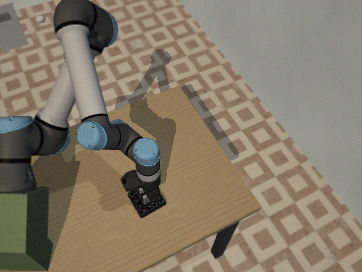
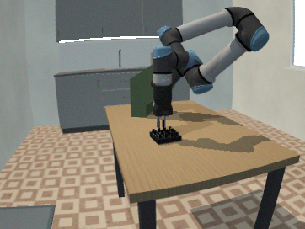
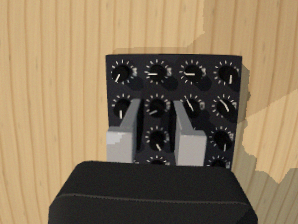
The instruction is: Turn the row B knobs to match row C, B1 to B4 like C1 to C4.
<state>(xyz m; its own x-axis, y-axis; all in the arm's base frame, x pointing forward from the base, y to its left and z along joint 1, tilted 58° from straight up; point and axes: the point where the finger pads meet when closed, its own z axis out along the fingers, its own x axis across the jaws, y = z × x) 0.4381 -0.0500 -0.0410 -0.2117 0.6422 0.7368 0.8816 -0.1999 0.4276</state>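
Observation:
The black knob box stands on the wooden table, small in the top and exterior views [image 1: 148, 203] [image 2: 165, 136]. In the wrist view it shows a grid of black knobs with white lines; the nearest row is partly hidden under my gripper's body. My gripper [image 3: 156, 115] [image 1: 145, 196] [image 2: 162, 125] points straight down over the box. Its two fingers stand apart on either side of the second column from the left, and their tips flank a knob [image 3: 157, 104] in the second row from the far edge. A gap shows on each side of that knob. The printed names are too small to read.
A green block [image 2: 141, 94] stands at the table's far edge by the arm's base [image 1: 15, 160]. The box sits well in from the table edges [image 1: 150, 235] in the top view. Grey kitchen cabinets [image 2: 97, 97] stand behind the table.

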